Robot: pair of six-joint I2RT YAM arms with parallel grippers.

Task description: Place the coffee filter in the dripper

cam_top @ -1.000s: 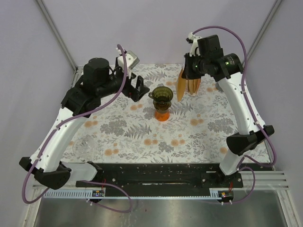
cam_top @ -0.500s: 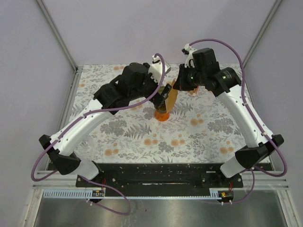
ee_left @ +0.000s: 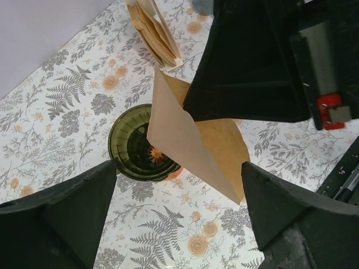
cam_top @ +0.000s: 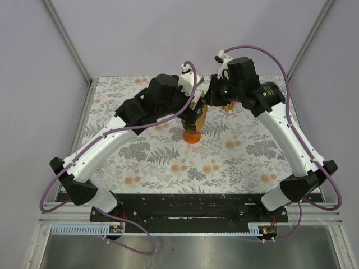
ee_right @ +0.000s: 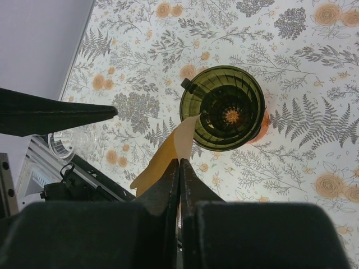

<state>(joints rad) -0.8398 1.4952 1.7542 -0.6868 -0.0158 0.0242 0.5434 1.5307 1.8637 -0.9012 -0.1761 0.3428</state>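
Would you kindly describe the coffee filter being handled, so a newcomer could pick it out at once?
On the floral tablecloth, find the dark green dripper near the middle. Beside its rim hangs one flat tan coffee filter, pinched at its edge by the right pincer. Unlike the other filters, bunched together farther back, it is single and held in the air.

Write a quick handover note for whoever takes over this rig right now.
The right tool is shut on the flat brown paper coffee filter, held in the air by the rim of the dark green glass dripper.
The left tool is open and empty, close to the filter.
The dripper stands upright on an orange base on the floral table, nothing inside.
Done: filter picked up. Left: seat it in the dripper.
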